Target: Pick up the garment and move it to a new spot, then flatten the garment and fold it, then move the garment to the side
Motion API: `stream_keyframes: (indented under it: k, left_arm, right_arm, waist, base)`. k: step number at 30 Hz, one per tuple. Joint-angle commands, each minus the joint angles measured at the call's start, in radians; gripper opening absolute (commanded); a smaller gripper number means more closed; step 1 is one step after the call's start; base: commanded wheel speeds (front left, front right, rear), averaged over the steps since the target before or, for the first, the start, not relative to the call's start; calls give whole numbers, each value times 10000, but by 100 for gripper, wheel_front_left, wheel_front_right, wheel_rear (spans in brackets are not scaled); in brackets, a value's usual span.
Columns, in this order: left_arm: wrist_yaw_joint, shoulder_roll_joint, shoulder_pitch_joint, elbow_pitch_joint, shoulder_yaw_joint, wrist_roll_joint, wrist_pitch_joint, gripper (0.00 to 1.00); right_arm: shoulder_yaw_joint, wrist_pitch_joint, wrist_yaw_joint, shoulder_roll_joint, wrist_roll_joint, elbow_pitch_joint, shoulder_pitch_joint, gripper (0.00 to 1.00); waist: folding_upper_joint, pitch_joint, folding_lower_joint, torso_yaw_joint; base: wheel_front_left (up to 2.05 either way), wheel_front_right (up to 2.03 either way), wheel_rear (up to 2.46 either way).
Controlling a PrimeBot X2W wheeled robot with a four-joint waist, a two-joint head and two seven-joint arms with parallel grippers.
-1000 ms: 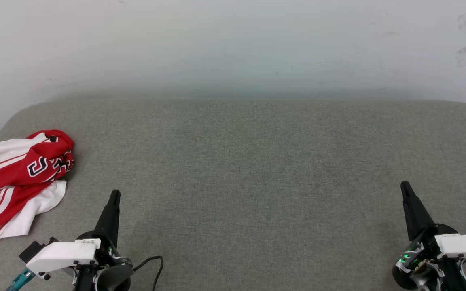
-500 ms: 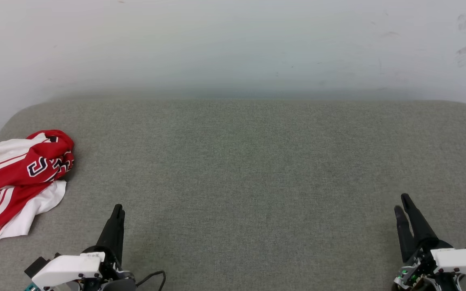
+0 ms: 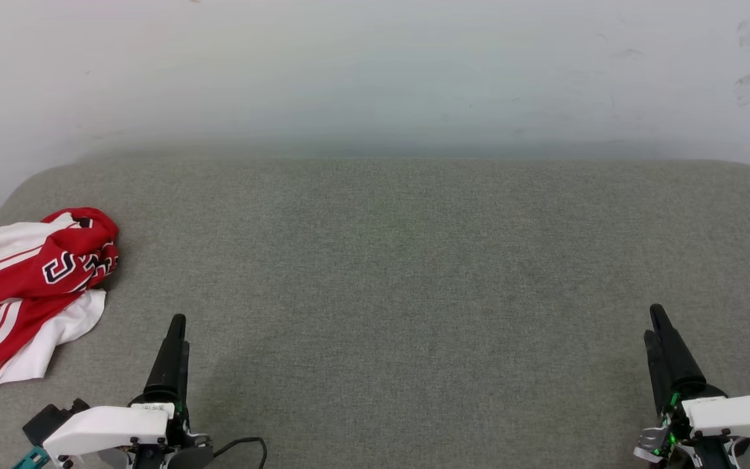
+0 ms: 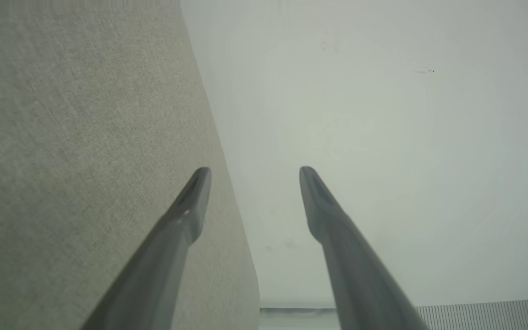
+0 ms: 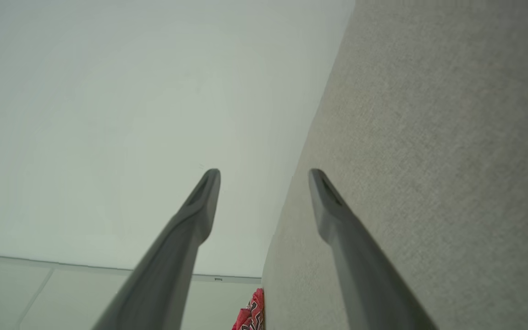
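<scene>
Opening is the change here: 1 second back each gripper showed its 2 long dark fingers pressed into a single spike, and now both pairs stand spread. The left gripper (image 3: pixel 178 320) sits at the lower left of the head view, a little lower than before, its fingers (image 4: pixel 186 215) wide apart in its wrist view, with the grey woven padded surface (image 3: pixel 388 273) and the pale wall (image 3: pixel 375 71) visible through the gap. It grips nothing. The right gripper (image 3: pixel 653 320) sits at the lower right, also slightly lower than 1 second ago, and its wrist view shows the same wide spread, with no cloth between the fingers (image 5: pixel 337 220). The crumpled red jersey-style garment (image 3: pixel 30 286), with white sleeves, striped trim and black white-outlined lettering, lies where it lay before, bunched at the far left edge of the padded surface. It is near the left gripper but not touching it, and well apart from the right one. A red scrap of it appears at the bottom of the right wrist view.
</scene>
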Motion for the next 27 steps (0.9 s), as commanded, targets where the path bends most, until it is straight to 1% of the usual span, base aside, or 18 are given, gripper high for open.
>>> stream_keyframes:
  k: [1, 15, 27]
  left_arm:
    - [13, 18, -199, -263, 64, 366, -114, 100]
    - [741, 23, -120, -1117, -172, 3305, -700, 100]
    - [1220, 27, -3, -1420, -596, 5830, -1137, 100]
  right_arm:
    - [19, -102, 2, -1, -437, -286, -129, 100]
    - [172, -689, 2, 0, -3663, -1240, 9, 100]
    - [334, -1131, 1, 2, -6313, -1583, 154, 100]
  waist:
    - [0, 4, 0, 1]
    - [0, 14, 0, 26]
    - [0, 25, 0, 44]
  base:
    - [0, 0, 0]
    - [0, 0, 0]
    - [0, 0, 0]
